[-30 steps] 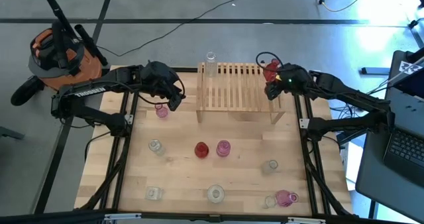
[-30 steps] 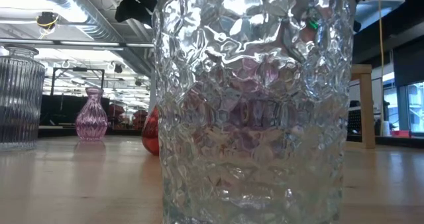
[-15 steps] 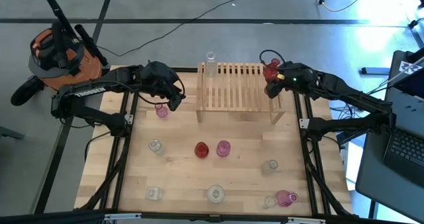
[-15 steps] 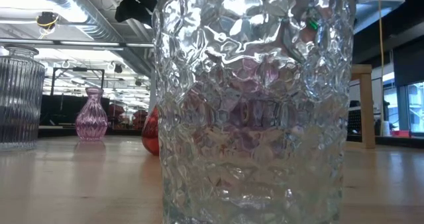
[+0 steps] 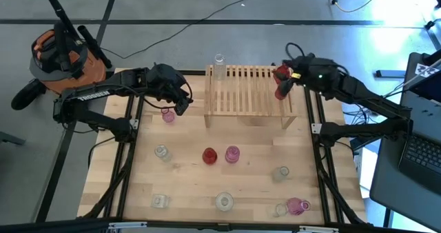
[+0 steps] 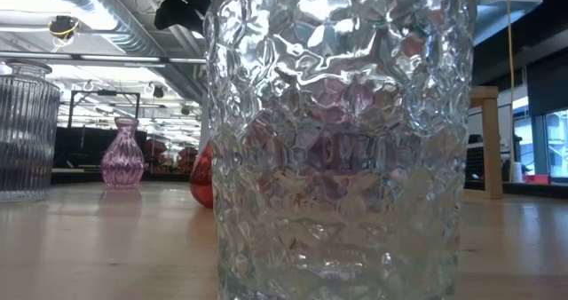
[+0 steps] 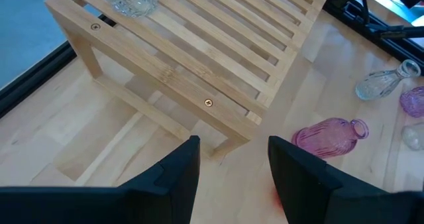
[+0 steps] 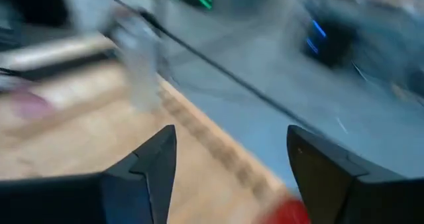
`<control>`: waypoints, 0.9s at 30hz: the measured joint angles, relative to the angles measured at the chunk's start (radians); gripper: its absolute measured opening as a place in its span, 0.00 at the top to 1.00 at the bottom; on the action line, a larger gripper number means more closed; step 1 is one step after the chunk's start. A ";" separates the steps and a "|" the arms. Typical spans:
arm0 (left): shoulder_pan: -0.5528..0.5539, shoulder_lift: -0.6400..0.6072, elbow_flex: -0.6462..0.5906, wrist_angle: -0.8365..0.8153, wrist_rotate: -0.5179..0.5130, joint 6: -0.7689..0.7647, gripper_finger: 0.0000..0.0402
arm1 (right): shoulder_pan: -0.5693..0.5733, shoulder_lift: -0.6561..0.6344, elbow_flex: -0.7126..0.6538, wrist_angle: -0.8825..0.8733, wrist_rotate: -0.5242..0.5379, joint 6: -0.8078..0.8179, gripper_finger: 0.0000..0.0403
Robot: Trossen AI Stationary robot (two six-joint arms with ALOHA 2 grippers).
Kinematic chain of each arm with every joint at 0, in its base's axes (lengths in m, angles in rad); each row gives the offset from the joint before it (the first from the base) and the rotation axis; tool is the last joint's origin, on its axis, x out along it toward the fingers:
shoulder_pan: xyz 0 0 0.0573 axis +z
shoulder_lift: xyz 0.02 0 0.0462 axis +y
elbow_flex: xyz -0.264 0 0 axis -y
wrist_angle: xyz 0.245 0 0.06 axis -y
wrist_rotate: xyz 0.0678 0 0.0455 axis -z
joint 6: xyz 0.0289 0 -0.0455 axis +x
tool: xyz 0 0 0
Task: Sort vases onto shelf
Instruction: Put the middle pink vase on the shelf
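The shelf (image 5: 248,89) stands at the table's far middle. A clear vase (image 5: 219,66) stands on its left end and a red vase (image 5: 279,88) stands upright at its right end. My right gripper (image 5: 288,75) hovers at the red vase's top, open. In the right wrist view, a bit of the red vase (image 8: 285,212) shows low between the spread fingers. My left gripper (image 5: 180,103) waits open left of the shelf, above a pink vase (image 5: 168,115). Nothing is between its fingers (image 7: 232,161). My right gripper stands right at the red vase's top (image 5: 281,72). The blurred wrist view and the gripper's own body hide the spot, so I cannot tell whether a finger touches the vase.
Several more vases are spread over the table: a red one (image 5: 209,155), a pink one (image 5: 232,154), clear ones (image 5: 161,152) (image 5: 224,201) and a pink one near the right front (image 5: 297,205). A dimpled clear vase (image 6: 337,140) fills the low view.
My right gripper has risen, tipped up from steeply down to nearly level, rolled, and drawn a little toward the table's far edge. The red vase stays at the shelf's right end.
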 joint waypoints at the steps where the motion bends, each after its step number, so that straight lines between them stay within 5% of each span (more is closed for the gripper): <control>1: 0.000 0.000 0.000 0.000 0.000 0.000 0.57 | 0.001 0.003 0.000 0.066 -0.086 -0.063 0.42; 4: 0.000 0.000 0.000 0.001 -0.001 0.000 0.57 | 0.023 0.024 0.002 0.248 -0.348 -0.183 0.42; 7: 0.000 0.000 0.000 0.001 -0.003 0.000 0.57 | 0.075 0.060 0.003 0.322 -0.460 -0.181 0.42; 19: -0.013 0.000 0.000 -0.054 0.028 -0.080 0.57 | 0.443 0.281 0.001 -0.019 -0.529 -0.169 0.42; 27: -0.065 0.000 0.000 -0.132 0.030 -0.128 0.57 | 0.550 0.430 -0.001 0.129 -0.557 -0.183 0.42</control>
